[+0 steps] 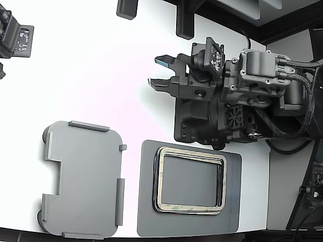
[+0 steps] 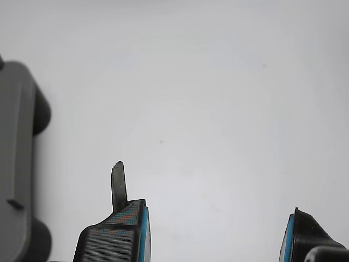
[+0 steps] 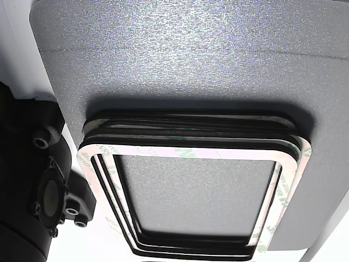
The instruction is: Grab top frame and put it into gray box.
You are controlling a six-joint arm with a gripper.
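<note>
A: Where's everything on the white table (image 1: 101, 65)?

B: Gray box (image 1: 83, 179) at eight o'clock, empty. Dark mat (image 1: 189, 189) at five o'clock, carrying the stack; the top frame (image 1: 191, 180) lies uppermost.

A: Gripper (image 1: 159, 70)?

B: At one o'clock, spread, holding nothing.

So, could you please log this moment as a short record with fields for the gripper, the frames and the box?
gripper: open, holding nothing, over bare white table
top frame: uppermost of a stack of alike frames, untouched
stack support: darker grey mat
gray box: empty, on the exterior view's left of the mat, apart from it
task progress: frame not yet grasped
</note>
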